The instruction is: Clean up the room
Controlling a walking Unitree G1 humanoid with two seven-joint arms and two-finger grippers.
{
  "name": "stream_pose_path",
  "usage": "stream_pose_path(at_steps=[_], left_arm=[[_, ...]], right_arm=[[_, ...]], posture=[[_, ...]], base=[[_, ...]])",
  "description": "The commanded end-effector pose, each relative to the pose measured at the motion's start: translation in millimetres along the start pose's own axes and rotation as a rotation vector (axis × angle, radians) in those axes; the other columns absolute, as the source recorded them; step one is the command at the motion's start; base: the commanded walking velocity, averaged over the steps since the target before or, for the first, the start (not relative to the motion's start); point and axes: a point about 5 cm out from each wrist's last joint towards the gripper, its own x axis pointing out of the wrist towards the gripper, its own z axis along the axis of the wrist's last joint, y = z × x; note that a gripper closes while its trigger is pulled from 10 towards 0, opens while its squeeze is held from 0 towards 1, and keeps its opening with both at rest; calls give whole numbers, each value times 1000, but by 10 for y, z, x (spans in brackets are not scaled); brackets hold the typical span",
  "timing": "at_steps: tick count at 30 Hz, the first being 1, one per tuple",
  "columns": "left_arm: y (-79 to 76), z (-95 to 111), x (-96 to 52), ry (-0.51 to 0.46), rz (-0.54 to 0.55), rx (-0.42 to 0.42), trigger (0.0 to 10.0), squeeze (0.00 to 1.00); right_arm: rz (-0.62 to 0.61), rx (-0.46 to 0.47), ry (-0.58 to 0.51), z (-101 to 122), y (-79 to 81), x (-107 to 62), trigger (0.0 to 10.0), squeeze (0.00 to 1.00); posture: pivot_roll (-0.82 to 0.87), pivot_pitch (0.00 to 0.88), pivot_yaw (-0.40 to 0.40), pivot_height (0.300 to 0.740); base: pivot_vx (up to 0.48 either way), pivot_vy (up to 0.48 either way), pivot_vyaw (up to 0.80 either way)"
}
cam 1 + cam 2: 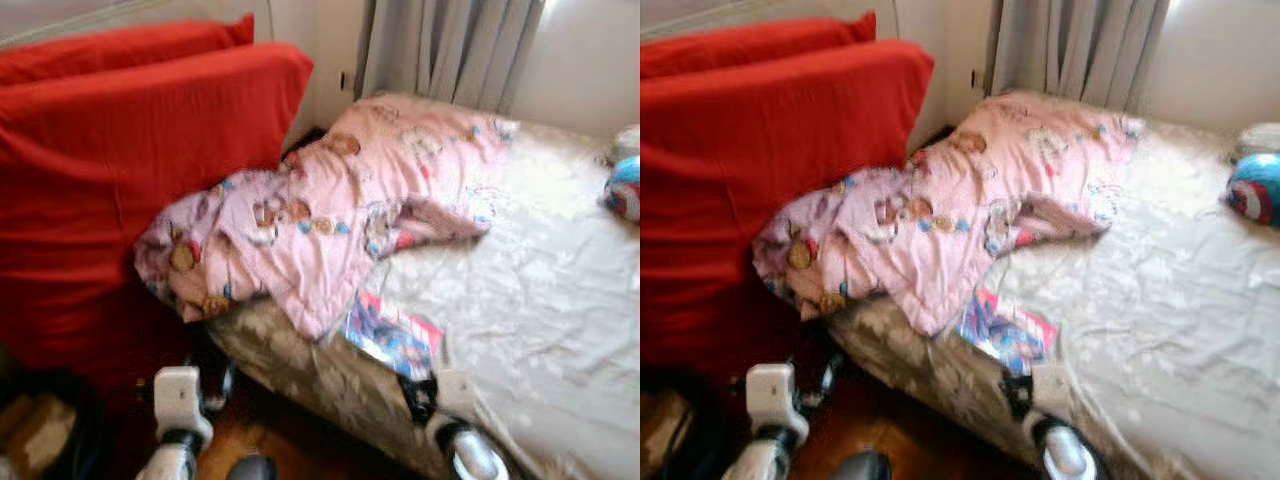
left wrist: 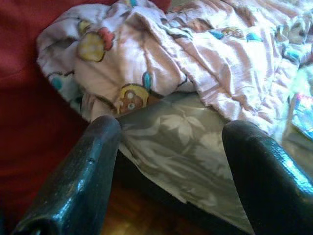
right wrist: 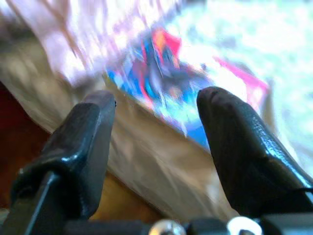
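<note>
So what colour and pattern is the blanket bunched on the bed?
Pink blanket printed with small cartoon bears; clearest in the left eye view.

Blanket on bed, cushion left

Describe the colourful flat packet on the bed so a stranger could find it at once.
Start at the bed with the pale floral sheet, beside the red sofa. At its near edge, just beside the pink cartoon-print blanket, lies the flat packet. Its glossy blue and pink print sets it apart from the soft fabrics.

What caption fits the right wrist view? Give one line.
Open right gripper faces a colourful magazine at the bed's edge, beside the pink blanket.
</note>
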Motion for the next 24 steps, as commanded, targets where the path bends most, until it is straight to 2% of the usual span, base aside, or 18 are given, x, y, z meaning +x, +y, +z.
stream_pose_path(at_steps=[1, 10, 16, 24], left_arm=[[-78, 62, 33, -25, -15, -17, 10000, 0], [-74, 82, 33, -29, -9, -16, 10000, 0], [-62, 84, 37, -26, -2, -15, 10000, 0], [-44, 77, 33, -20, -2, -3, 10000, 0]], right_arm=[[-39, -10, 5, -26, -145, -54, 10000, 0], [-3, -6, -33, 65, -86, -11, 10000, 0], [17, 5, -36, 129, -50, 48, 10000, 0], [-22, 132, 27, 191, -39, 175, 10000, 0]], posture=[[45, 87, -29, 643], [49, 93, -28, 643], [57, 109, -26, 643], [92, 150, -27, 643]], base=[[326, 0, 0], [321, 0, 0], [0, 0, 0], [0, 0, 0]])
